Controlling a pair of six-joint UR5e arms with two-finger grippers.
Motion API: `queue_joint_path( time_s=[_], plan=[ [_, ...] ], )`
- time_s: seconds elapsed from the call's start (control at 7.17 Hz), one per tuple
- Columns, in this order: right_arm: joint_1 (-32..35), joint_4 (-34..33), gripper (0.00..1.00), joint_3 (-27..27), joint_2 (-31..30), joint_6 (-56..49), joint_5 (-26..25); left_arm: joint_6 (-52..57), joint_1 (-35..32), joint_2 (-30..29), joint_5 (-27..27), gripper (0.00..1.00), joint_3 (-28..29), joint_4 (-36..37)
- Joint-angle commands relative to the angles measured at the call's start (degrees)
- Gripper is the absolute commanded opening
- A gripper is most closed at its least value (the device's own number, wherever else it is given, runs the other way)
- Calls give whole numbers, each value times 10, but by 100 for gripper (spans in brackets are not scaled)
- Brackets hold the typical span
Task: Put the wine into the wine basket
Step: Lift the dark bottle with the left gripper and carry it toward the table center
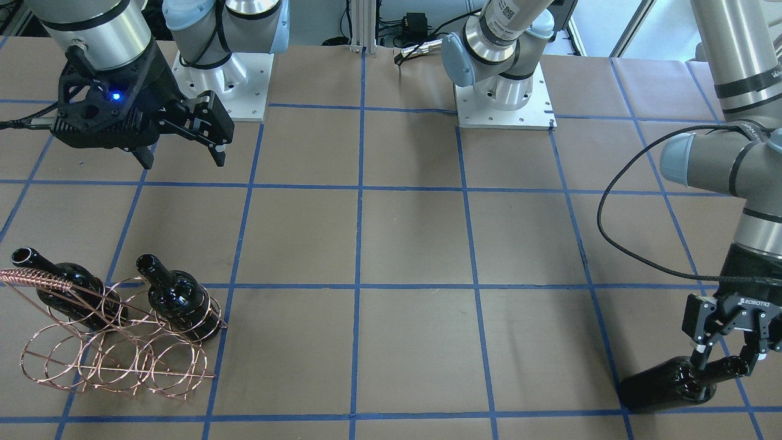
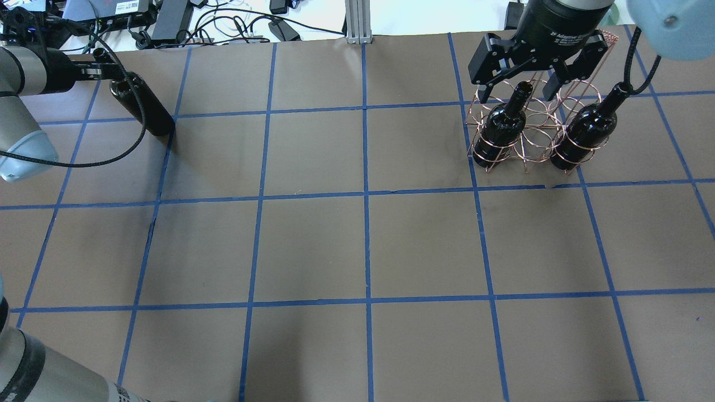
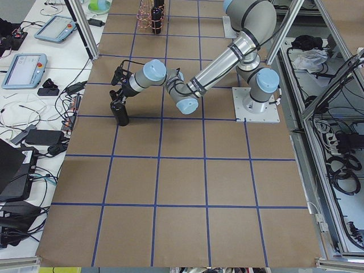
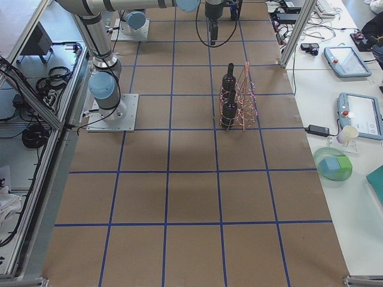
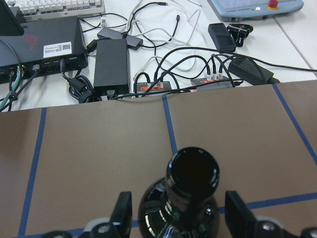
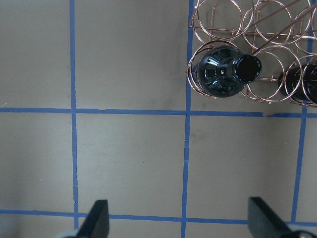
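A black-green wine bottle (image 1: pixel 666 385) stands upright on the table at its far left end; it also shows in the overhead view (image 2: pixel 142 106). My left gripper (image 1: pixel 728 359) is open, one finger on each side of the bottle's neck (image 5: pixel 193 173), with small gaps showing. The copper wire basket (image 1: pixel 36 280) stands at the far right (image 2: pixel 537 118) and holds two look-alike bottles (image 1: pixel 180 299) (image 1: pixel 70 287). My right gripper (image 1: pixel 183 153) is open and empty, high above the table beside the basket (image 6: pixel 247 29).
The arm bases (image 1: pixel 504 104) (image 1: pixel 223 85) are bolted at the robot's side of the table. A black cable (image 1: pixel 611 238) loops off the left arm. A desk with cables and power bricks (image 5: pixel 111 64) lies just past the table edge behind the bottle.
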Motion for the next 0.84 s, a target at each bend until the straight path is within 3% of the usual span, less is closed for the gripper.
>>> queue_joint_path(
  time_s=[0.0,0.14,0.42,0.7],
  plan=[
    [1,0,100,0,0,2,0,-9,-2,-10,-7,68,1,30],
    [1,0,100,0,0,2,-1,-17,-2,-10,-7,67,2,34],
    [1,0,100,0,0,2,-2,-17,-2,-10,-7,44,5,35],
    [0,1,100,1,1,1,-13,-18,-2,-12,-36,35,5,35]
  ],
)
